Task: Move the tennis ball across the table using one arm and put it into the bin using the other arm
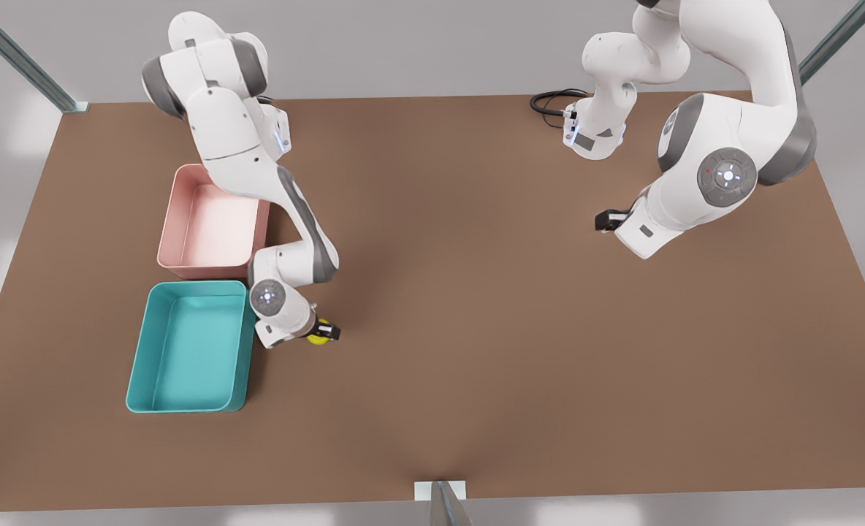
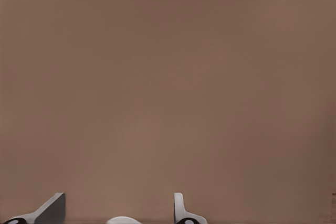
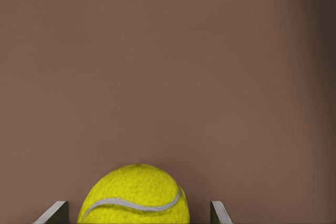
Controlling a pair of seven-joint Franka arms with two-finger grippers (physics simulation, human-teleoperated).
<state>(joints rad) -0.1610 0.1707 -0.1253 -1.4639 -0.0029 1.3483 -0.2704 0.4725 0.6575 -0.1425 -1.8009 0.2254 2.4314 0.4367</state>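
Two trays, pink tray behind bin, beside tennis ball.

Tennis ball on table, just right of bin in front view

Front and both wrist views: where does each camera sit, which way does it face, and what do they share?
Front view: high above the table, looking down on both arms, the teal bin and the pink tray.
Left wrist view: on the arm at the front view's right, facing bare table; the open left gripper shows by its fingertips.
Right wrist view: on the arm by the bin; the right gripper straddles the ball, fingers apart from it.
Shared: the ball appears in the front and right wrist views.
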